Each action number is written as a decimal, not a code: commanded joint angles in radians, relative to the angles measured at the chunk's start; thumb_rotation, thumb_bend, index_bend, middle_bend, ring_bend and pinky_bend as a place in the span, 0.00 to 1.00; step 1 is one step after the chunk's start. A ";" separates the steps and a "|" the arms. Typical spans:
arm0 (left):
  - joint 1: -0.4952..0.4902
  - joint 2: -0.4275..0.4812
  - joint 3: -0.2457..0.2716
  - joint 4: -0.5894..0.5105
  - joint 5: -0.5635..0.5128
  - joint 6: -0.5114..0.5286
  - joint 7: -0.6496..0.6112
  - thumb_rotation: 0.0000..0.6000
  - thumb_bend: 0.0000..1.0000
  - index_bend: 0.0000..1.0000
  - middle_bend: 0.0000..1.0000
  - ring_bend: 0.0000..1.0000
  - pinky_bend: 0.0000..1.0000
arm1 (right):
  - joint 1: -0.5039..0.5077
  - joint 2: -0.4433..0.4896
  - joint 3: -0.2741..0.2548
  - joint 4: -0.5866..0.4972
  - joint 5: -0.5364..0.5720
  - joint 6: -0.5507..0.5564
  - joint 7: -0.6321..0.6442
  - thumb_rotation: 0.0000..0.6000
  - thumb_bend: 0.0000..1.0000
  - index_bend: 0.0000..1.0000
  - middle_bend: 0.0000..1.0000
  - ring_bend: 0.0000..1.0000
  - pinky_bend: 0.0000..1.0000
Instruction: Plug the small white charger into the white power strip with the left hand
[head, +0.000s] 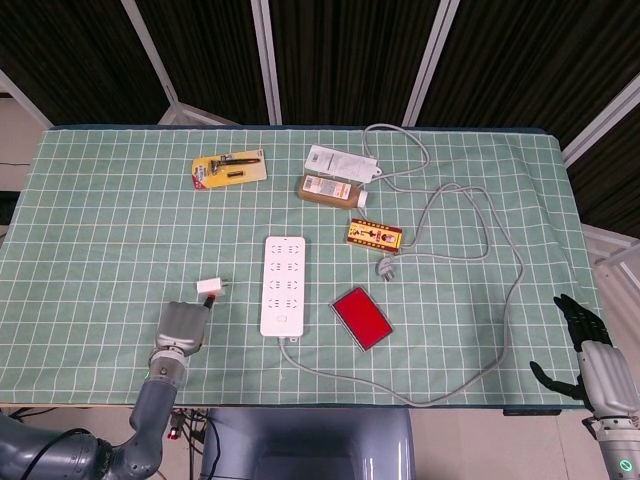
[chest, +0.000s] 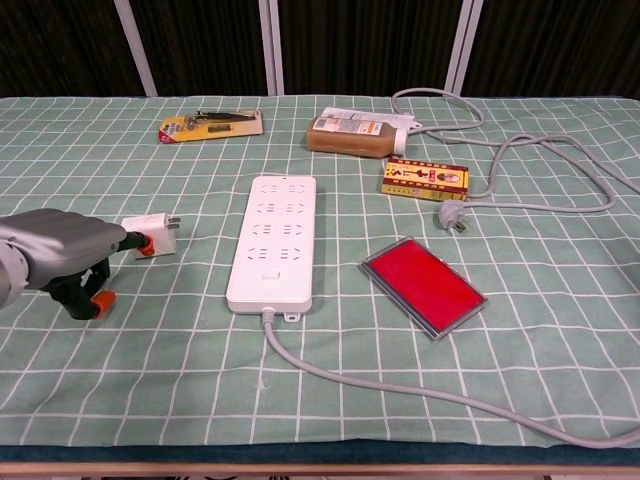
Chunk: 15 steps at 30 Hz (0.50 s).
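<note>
Green checked tablecloth backed by dark curtain panels.

Robot test lab, staged bench setup: table under green cloth w/ white grid lines, backed by black curtain panels in pale metal frames. Assorted props laid out apart, incl. yellow blister card w/ dark tool, brown bottle on its side, flat red rectangular case, long grey cable looping across.
</note>
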 joint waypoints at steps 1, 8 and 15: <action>0.006 0.008 0.006 -0.008 0.007 0.005 -0.009 1.00 0.49 0.14 0.72 0.77 0.89 | 0.000 0.000 0.000 0.000 0.000 0.001 0.000 1.00 0.34 0.00 0.00 0.00 0.00; 0.018 0.038 0.011 -0.023 0.023 0.012 -0.034 1.00 0.49 0.15 0.72 0.77 0.89 | 0.000 0.000 0.000 -0.001 -0.001 0.001 0.000 1.00 0.34 0.00 0.00 0.00 0.00; 0.019 0.056 0.012 -0.003 0.004 -0.003 -0.038 1.00 0.49 0.17 0.72 0.77 0.89 | -0.001 0.000 -0.001 -0.002 -0.002 0.002 -0.001 1.00 0.34 0.00 0.00 0.00 0.00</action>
